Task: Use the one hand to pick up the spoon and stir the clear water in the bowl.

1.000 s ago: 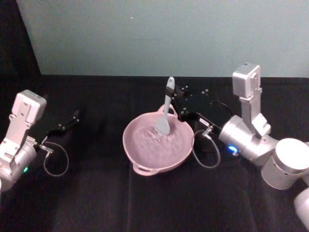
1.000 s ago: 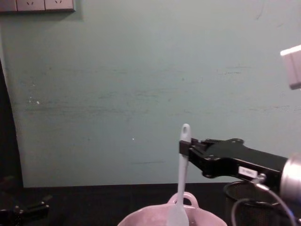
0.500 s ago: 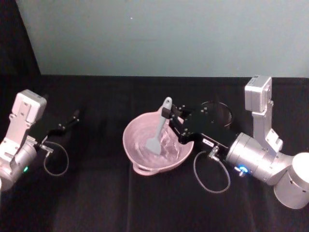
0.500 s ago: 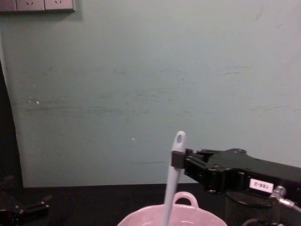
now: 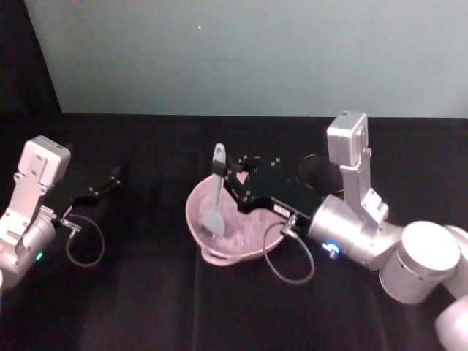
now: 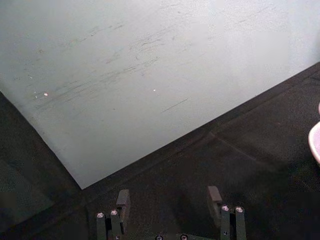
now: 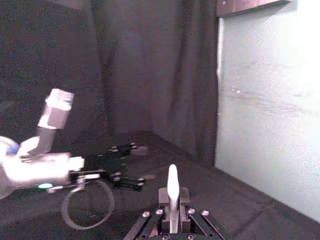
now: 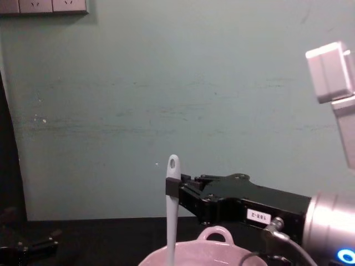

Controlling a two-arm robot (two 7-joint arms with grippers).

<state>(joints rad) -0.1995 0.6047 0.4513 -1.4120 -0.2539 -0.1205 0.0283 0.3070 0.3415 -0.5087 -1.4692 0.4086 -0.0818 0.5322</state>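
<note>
The long slim white plastic spoon stands near upright, its blade in the left half of the wide pale pink ceramic bowl, near the rim. My left gripper is parked well left with its fingers apart, bare black cloth between it and the bowl. My right gripper reaches across the bowl and clamps the handle just under its oval hole, which the chest view shows plainly.

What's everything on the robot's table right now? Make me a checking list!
Surface: black cloth table, no spills seen.
Job's things: spoon upright, blade down inside the pink bowl.
Clutter: dark round cup behind the right arm.
Grippers: right gripper shut on the spoon's handle; left gripper open, parked at the left.
Cables: looped cable beside each arm.
Surroundings: pale green wall, wall sockets.
</note>
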